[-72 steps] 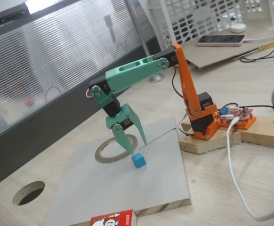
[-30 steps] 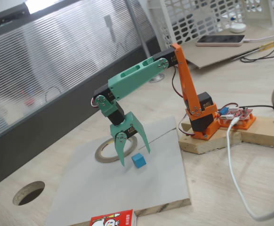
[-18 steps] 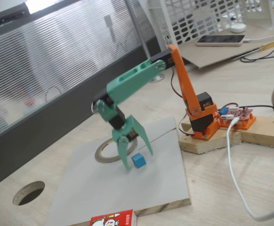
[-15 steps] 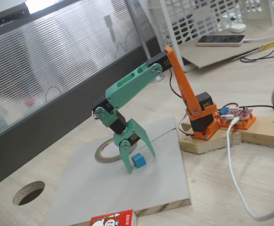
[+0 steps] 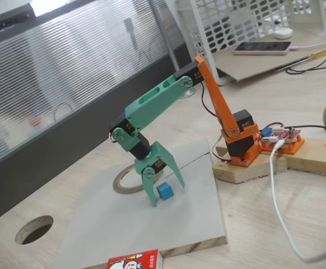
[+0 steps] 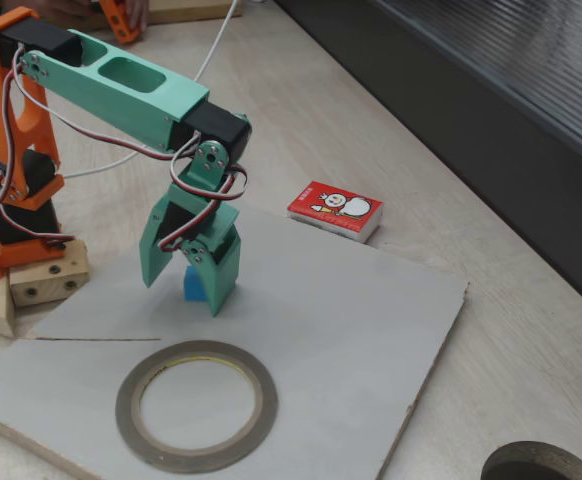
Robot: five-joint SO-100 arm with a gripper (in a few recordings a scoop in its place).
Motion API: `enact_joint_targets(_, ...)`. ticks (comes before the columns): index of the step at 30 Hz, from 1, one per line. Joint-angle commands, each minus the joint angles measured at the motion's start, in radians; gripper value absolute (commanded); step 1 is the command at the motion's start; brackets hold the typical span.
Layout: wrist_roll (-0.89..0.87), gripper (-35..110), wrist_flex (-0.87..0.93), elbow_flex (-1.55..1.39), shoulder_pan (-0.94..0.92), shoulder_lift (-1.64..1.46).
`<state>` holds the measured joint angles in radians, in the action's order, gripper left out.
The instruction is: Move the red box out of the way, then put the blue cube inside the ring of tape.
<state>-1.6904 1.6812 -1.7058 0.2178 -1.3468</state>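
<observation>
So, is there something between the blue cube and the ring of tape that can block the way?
Nothing visible does. The blue cube sits between the open fingers of the gripper, and only bare grey board lies between it and the ring of tape. The red box rests off the board, away from that path.

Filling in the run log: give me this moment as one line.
gripper: open, jaws straddling blue cube | cube: on grey board, not gripped | red box: off board | ring of tape: empty
</observation>
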Motion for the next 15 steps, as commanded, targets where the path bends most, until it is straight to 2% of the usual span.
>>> enact_joint_targets(1,-0.017,59,0.012,0.0,-0.005,-0.006)
enact_joint_targets(15,-0.012,59,-0.002,0.005,-0.002,-0.002)
